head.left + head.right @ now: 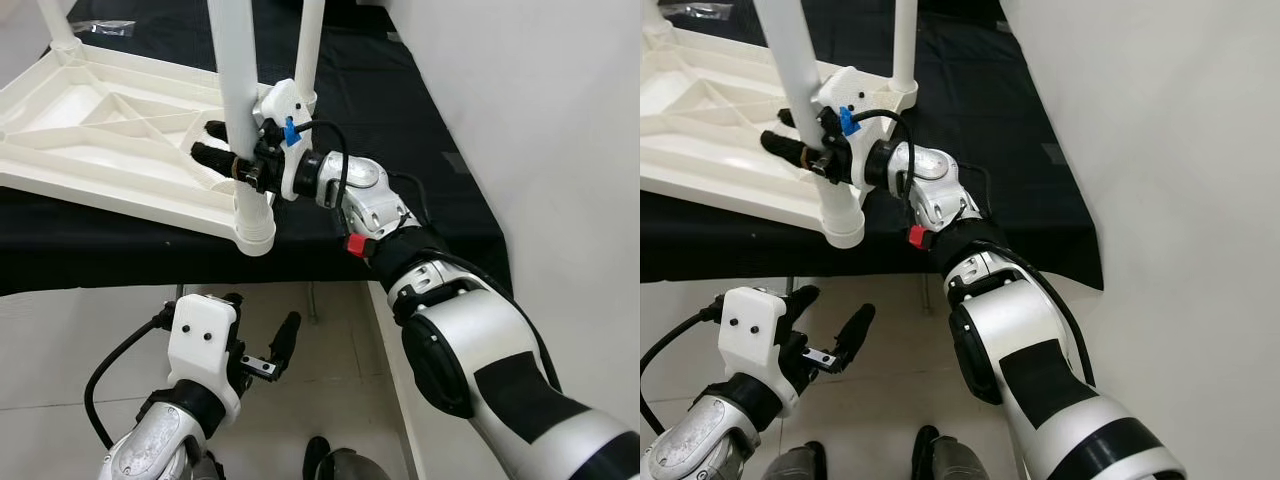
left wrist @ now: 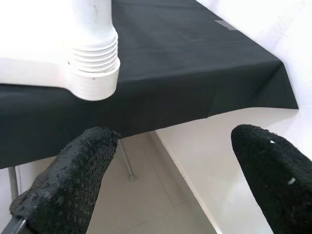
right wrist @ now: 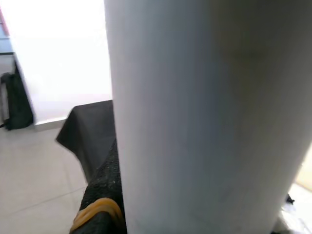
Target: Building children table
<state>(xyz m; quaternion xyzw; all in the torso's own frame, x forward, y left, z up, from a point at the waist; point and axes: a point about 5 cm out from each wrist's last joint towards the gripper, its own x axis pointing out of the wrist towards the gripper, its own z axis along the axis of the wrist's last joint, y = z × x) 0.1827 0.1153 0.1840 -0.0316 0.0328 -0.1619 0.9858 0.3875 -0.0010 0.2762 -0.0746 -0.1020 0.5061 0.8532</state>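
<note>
Right gripper [image 1: 222, 160] pinches the white leg [image 1: 238, 100] standing in the socket at the upturned tabletop's [image 1: 100, 130] near corner; off-axis push risks cross-threading; left gripper [image 1: 262, 350] spread, idle.

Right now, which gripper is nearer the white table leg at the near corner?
Right. The right gripper is shut on the white table leg just above its corner socket. The left gripper hangs open below the black-covered table's edge, apart from the leg.
</note>
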